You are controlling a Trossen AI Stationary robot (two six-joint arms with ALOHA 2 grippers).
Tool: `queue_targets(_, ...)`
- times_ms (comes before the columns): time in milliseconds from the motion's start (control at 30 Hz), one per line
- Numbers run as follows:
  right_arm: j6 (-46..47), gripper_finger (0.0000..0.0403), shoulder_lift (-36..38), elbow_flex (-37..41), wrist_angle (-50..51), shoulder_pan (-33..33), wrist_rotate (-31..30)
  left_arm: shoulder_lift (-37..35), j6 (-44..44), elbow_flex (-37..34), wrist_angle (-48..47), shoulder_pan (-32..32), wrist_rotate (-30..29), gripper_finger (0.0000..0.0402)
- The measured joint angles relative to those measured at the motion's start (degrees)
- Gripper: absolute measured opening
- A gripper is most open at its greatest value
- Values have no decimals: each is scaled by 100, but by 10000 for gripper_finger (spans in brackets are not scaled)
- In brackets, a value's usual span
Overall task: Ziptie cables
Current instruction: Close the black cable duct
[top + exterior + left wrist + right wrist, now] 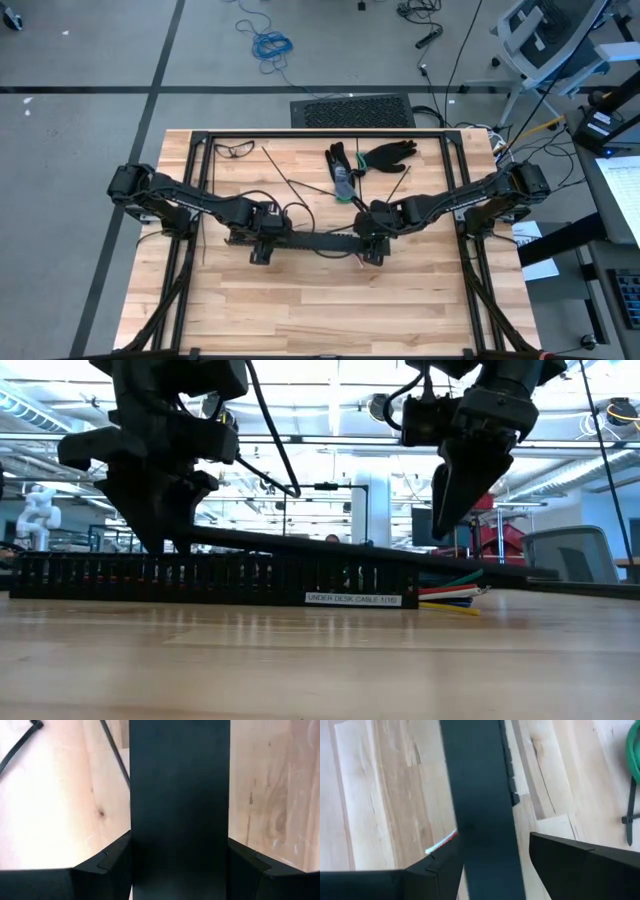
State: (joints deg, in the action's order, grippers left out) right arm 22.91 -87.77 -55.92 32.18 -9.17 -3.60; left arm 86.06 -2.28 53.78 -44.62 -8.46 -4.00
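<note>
Left gripper [262, 240] clamps the flat cover [179, 795] over the black rail [200, 578] at mid-desk. Cables [455, 594] poke out of the rail's right end. Right gripper [372, 238] straddles that cover, one finger [580, 870] apart. Zipties [300, 190] lie untouched toward the back edge; probably next is seating the cover, then fetching one.

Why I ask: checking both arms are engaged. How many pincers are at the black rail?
2. The left pincer straddles the black rail near its left end in the high view; the right pincer straddles it near its right end.
</note>
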Motion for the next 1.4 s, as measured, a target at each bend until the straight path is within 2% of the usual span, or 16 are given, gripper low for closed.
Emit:
queue_targets(367,-104,212,-22,6,-70,-4,8,0,-171,0,29,3,-231,228)
queue_targets(700,-24,213,-243,335,-314,137,54,0,-190,0,35,5,-253,228)
queue_targets(1200,-1162,213,-238,254,-736,122,52,0,-195,0,36,5,-251,228)
queue_targets(1400,-1189,222,-341,254,-717,172,45,0,-346,0,35,5,-246,228)
